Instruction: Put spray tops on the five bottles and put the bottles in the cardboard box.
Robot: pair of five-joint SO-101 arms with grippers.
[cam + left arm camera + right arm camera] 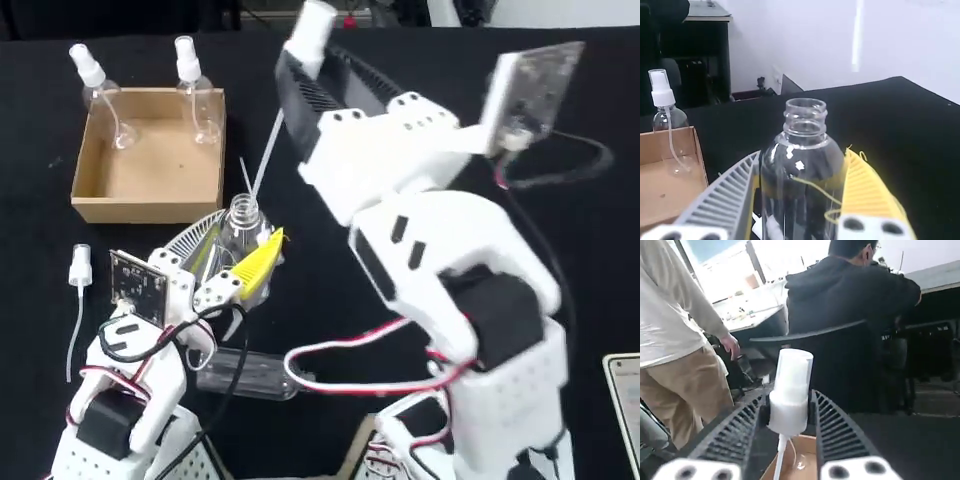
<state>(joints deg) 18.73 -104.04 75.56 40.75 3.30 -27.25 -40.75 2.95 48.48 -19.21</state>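
Left pincer (801,162): You have it closed on the clear plastic bottle with the open neck (805,125). A grey finger is on one side and a yellow finger on the other. The bottle stands upright.
Right pincer (789,407): It grips the white spray top with the long thin tube (790,385), up in the air. The tube hangs down.
From above: The held top is at 1 o'clock from the open bottle, apart from it.
Brown cardboard box (145,208): It sits at 10 o'clock on the black bench (600,250).
Inside the box: One clear capped bottle (105,105) stands at its 11 o'clock corner. Another capped bottle (200,100) stands at its 1 o'clock corner.
Loose white spray top (80,268): It lies on the bench at 6 o'clock from the box.
Clear bottle on its side (245,372): It lies on the bench at 6 o'clock from the held bottle.
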